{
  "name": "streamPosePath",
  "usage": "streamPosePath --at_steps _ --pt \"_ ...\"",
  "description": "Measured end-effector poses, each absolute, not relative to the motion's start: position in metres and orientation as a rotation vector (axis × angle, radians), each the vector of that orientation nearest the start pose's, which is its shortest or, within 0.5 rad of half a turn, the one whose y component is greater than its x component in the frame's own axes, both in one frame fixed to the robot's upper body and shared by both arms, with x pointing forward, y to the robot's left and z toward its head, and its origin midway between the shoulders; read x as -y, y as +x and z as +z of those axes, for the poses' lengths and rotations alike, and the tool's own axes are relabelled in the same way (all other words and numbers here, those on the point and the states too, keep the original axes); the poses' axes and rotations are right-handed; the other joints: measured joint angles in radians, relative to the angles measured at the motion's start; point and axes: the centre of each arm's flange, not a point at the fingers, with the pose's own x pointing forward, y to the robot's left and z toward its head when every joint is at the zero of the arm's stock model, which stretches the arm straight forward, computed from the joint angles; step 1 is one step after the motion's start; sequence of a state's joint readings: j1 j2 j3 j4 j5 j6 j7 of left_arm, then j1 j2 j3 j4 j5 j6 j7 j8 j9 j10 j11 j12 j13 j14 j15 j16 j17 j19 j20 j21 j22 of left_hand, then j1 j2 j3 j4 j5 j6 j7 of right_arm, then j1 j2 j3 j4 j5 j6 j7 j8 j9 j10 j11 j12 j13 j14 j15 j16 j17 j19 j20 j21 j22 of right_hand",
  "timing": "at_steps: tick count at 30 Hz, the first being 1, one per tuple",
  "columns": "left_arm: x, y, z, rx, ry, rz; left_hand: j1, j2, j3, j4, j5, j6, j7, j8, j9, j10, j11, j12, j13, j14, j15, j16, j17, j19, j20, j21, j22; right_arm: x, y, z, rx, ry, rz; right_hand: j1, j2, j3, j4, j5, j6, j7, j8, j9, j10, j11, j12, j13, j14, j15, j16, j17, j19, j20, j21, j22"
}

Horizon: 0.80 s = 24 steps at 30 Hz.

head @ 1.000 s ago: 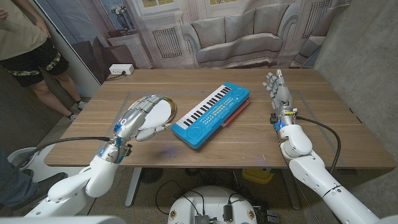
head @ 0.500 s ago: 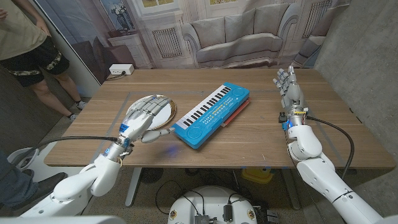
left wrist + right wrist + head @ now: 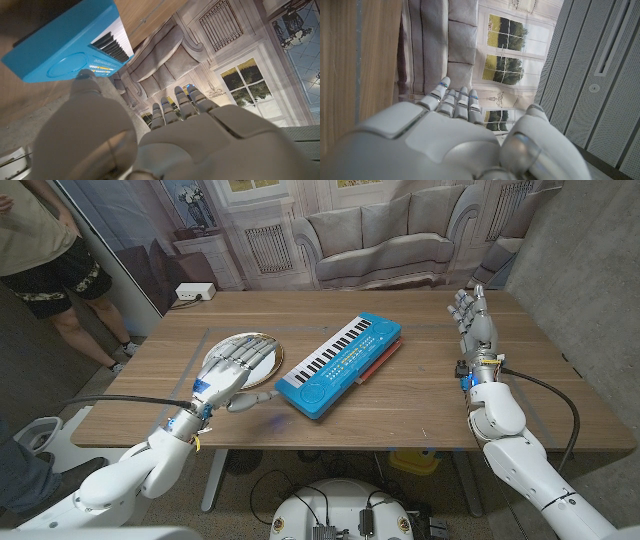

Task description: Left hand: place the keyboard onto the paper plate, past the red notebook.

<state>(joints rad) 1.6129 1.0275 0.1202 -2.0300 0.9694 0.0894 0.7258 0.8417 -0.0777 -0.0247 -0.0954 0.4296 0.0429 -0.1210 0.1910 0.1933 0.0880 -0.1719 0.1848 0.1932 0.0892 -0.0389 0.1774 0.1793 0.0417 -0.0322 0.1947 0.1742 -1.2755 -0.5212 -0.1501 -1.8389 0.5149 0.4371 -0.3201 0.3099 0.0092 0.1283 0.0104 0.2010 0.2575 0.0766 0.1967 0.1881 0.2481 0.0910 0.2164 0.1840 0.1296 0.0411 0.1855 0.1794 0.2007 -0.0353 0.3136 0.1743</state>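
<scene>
While the left robot hand [image 3: 232, 367] hovers empty over the plate [image 3: 262, 356], fingers apart, the keyboard [image 3: 337, 363] lies just beside its thumb, atop the notebook [image 3: 384, 350]. Suggest grasping the near blue end firmly before lifting. Right robot hand [image 3: 474, 321] idle, fingers apart.
</scene>
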Motion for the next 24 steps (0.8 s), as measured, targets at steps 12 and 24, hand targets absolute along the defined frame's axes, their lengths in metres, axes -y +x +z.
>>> streamPosePath --at_steps 12,24 --pt "-0.291 0.438 -0.105 1.088 1.696 0.355 0.035 0.005 0.001 -0.007 0.0 -0.041 0.001 -0.004 0.0 -0.028 0.003 0.0 0.0 -0.023 0.002 0.0 0.0 -0.012 0.002 0.0 0.0 0.309 0.506 -0.027 0.853 0.154 -0.039 -0.003 -0.003 -0.007 0.002 0.0 0.0 0.0 0.0 0.0 0.0 0.0 0.0 0.0 0.0 0.0 0.0 0.0 0.006 -0.006 -0.008 0.0" --pt "-0.285 0.441 -0.113 1.069 1.733 0.337 0.053 0.003 0.001 -0.015 0.0 -0.066 -0.003 -0.008 0.0 -0.052 0.006 0.0 0.0 -0.043 0.003 0.0 0.0 -0.023 0.002 0.0 0.0 0.313 0.503 -0.016 0.867 0.135 -0.028 -0.003 -0.003 -0.007 0.002 0.0 0.0 0.0 0.0 0.0 0.002 -0.002 0.0 0.0 0.0 0.0 0.0 0.0 0.006 -0.006 -0.011 0.005"
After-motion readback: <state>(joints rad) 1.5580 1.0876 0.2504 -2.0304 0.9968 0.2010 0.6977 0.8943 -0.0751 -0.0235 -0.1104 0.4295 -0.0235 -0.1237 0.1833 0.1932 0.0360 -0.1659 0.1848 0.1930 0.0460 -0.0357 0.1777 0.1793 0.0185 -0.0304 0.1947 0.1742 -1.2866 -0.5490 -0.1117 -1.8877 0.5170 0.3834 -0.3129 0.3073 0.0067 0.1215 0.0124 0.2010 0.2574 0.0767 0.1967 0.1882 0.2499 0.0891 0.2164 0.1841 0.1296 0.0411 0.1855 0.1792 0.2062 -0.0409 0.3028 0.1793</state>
